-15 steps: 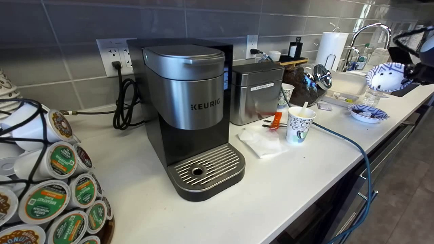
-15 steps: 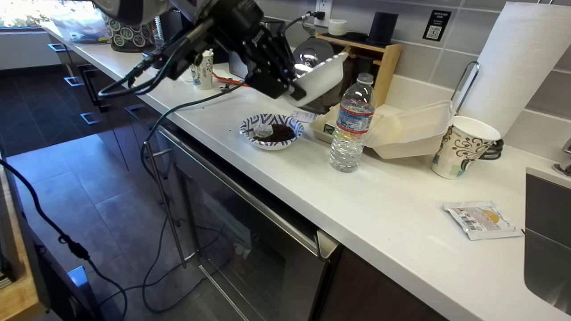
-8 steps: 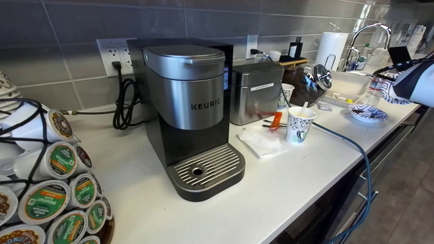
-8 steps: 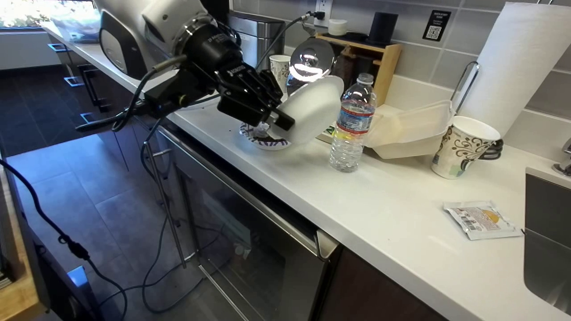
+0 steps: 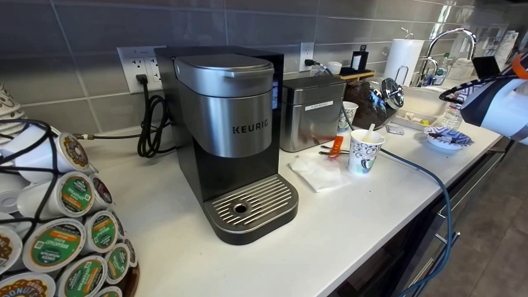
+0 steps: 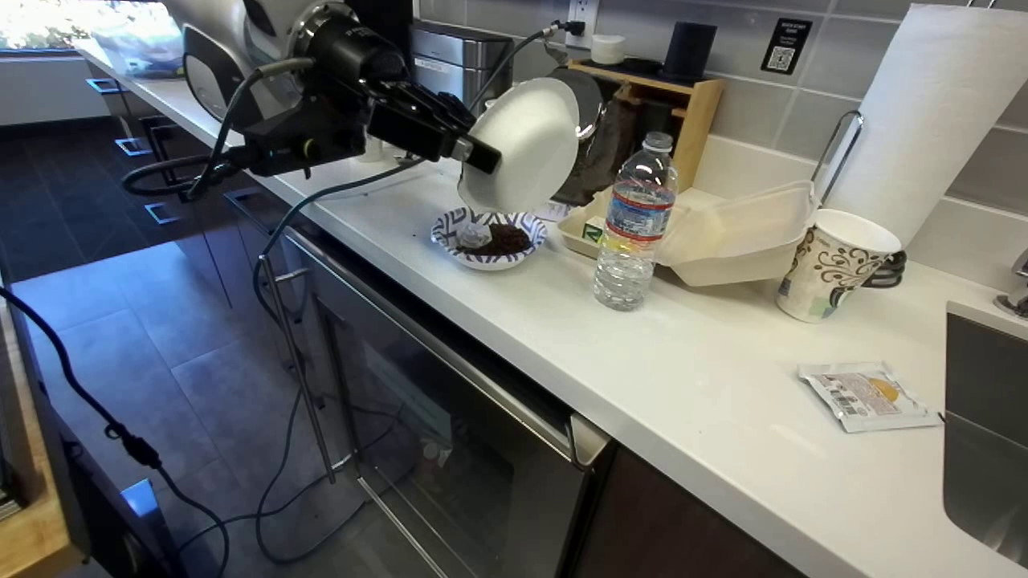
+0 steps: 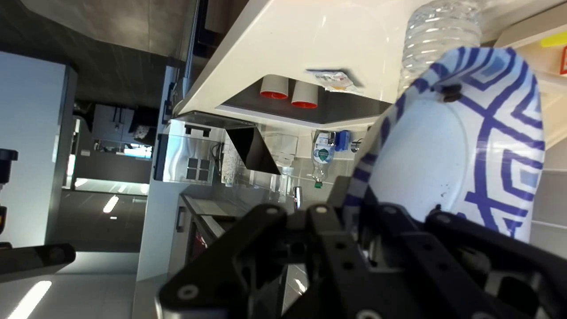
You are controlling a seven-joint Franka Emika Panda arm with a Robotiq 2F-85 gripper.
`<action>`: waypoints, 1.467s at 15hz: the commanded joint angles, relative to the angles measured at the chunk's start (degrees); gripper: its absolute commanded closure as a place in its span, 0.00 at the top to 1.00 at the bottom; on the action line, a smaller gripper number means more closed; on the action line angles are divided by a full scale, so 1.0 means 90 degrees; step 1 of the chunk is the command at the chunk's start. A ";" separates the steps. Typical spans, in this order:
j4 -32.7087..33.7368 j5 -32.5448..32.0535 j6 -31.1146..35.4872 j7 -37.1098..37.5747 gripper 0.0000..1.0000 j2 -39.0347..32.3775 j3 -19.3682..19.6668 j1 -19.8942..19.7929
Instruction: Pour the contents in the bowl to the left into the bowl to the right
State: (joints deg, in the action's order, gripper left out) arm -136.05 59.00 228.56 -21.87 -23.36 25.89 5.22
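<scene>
My gripper [image 6: 475,143] is shut on the rim of a paper bowl [image 6: 534,148] with a blue-purple pattern inside and a plain white outside. The bowl is tipped steeply on its side in the air. In the wrist view, the held bowl [image 7: 421,155] shows a white inside with only a few dark specks. A second patterned bowl [image 6: 491,262] stands upright on the counter, below the held one, with dark grounds and a clear crumpled piece in it. That bowl also shows in an exterior view [image 5: 447,145], where the arm hides my gripper and most of the held bowl.
A water bottle [image 6: 634,225] stands close beside the held bowl. Behind it are an open takeout box [image 6: 731,257], a paper cup [image 6: 831,265] and a paper towel roll [image 6: 923,120]. A glass jar [image 5: 369,105] and a coffee machine [image 5: 235,123] also stand on the counter.
My gripper turned and dipped with the bowl in front of the counter bowl, then rose and moved back. The held bowl's white underside now faces an exterior view. The counter bowl has not moved.
</scene>
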 commanded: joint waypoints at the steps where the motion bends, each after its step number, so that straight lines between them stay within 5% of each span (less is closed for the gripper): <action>1: 0.0186 0.0312 0.0516 -0.0513 0.01 -0.0103 -0.0447 -0.0235; 9: 0.0342 0.0466 0.1761 -0.1101 0.01 -0.0448 -0.0843 -0.0476; 10: 0.0432 0.0561 0.1461 -0.1089 0.01 -0.0568 -0.0044 0.0234; 22: 0.0132 0.0014 0.1495 -0.1222 0.01 -0.0207 -0.1050 -0.0382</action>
State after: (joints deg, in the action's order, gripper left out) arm -133.87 61.02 241.42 -32.25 -26.35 18.33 3.40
